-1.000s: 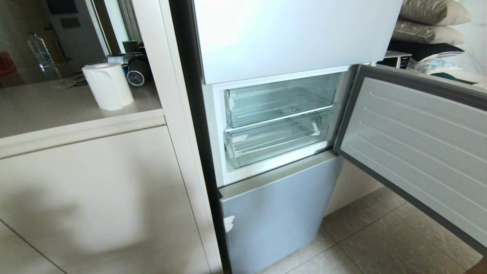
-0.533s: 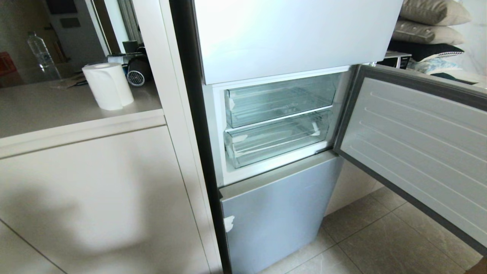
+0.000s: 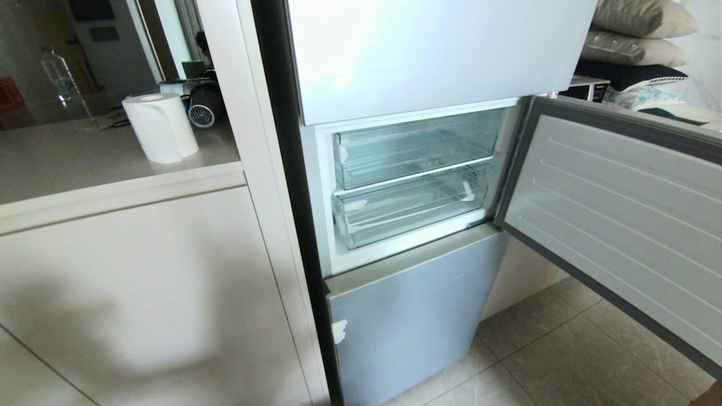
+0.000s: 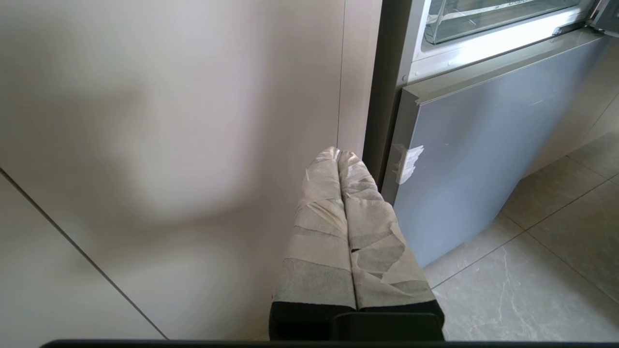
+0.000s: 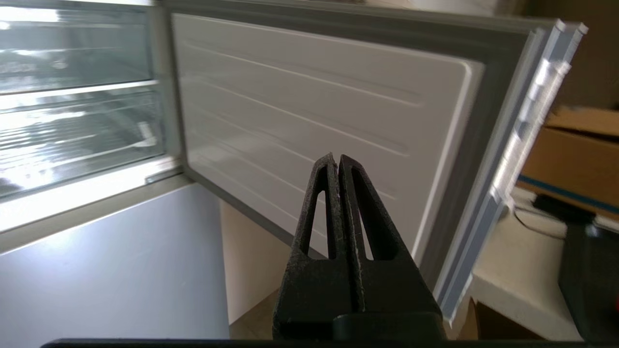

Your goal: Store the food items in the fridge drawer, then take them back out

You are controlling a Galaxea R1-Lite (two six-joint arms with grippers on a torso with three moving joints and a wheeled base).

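Observation:
The fridge's middle door stands swung open to the right. Inside are two clear plastic drawers, both pushed in and with no food showing through them: an upper one and a lower fridge drawer with a ribbed floor. The food items are out of view. Neither arm shows in the head view. My left gripper, wrapped in pale tape, is shut and empty, low beside the silver-blue lower door panel. My right gripper, black, is shut and empty, pointing at the open door's inner face.
A counter left of the fridge carries a paper-towel roll and a water bottle. Pillows are stacked behind the open door. A cardboard box sits beyond the door's edge. Tiled floor lies below.
The fridge, its door and the drawers have not moved. A small dark shape has appeared behind the counter at the back left.

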